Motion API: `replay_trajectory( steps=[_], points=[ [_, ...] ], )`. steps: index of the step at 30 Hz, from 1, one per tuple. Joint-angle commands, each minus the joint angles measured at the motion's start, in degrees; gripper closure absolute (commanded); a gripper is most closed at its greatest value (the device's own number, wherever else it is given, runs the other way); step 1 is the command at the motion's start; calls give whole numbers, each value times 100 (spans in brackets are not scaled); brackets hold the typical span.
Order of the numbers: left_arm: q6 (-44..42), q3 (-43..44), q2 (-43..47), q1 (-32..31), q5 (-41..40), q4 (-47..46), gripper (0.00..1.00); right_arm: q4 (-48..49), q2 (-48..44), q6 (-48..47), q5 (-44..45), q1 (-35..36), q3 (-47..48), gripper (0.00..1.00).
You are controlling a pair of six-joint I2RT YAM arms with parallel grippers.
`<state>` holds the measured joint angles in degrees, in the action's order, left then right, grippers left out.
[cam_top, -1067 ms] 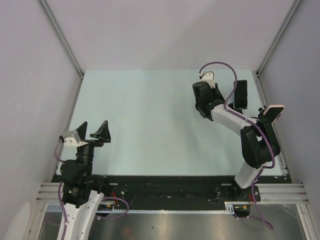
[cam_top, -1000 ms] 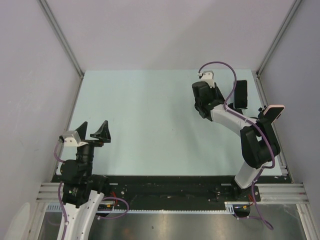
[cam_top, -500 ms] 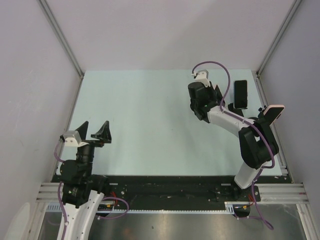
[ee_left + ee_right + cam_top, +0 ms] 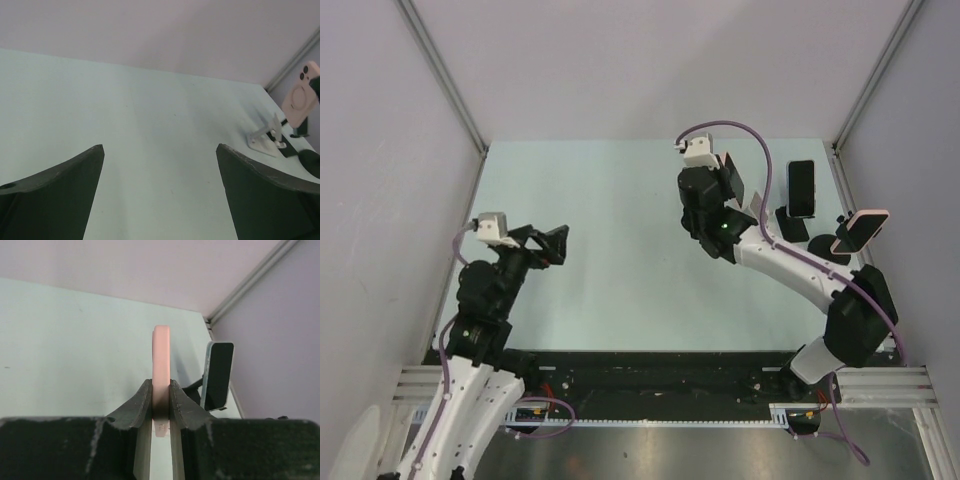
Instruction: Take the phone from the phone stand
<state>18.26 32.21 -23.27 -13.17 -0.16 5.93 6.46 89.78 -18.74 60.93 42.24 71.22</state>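
Note:
My right gripper is shut on a thin pink phone, seen edge-on and held off the table. In the top view this gripper hangs just left of a bare white phone stand, which also shows in the left wrist view; the held phone is hard to make out there. My left gripper is open and empty over the table's left side, with its fingers wide apart in its wrist view.
A black phone leans on a black stand at the back right and shows in the right wrist view. A second pink phone sits on a stand by the right edge, seen from the front. Walls enclose the table.
My right gripper has moved left and away from the white stand, which now shows bare. My left arm has reached forward and swung its gripper to the right.

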Motion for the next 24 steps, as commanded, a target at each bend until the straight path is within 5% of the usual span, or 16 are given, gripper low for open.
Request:
replay_trajectory(
  steps=[1, 9, 24],
  points=[
    [336, 286, -529, -676, 36, -574, 0, -871, -671, 965, -19, 354, 515, 100],
    [-540, 198, -1627, -3205, -1933, -2227, 0, -1946, -1234, 2497, -827, 847, 691, 100],
    [-1728, 638, -4412, -4844, -2865, -4389, 0, -2984, -1630, 4896, -2032, 1129, 674, 100]
  ],
)
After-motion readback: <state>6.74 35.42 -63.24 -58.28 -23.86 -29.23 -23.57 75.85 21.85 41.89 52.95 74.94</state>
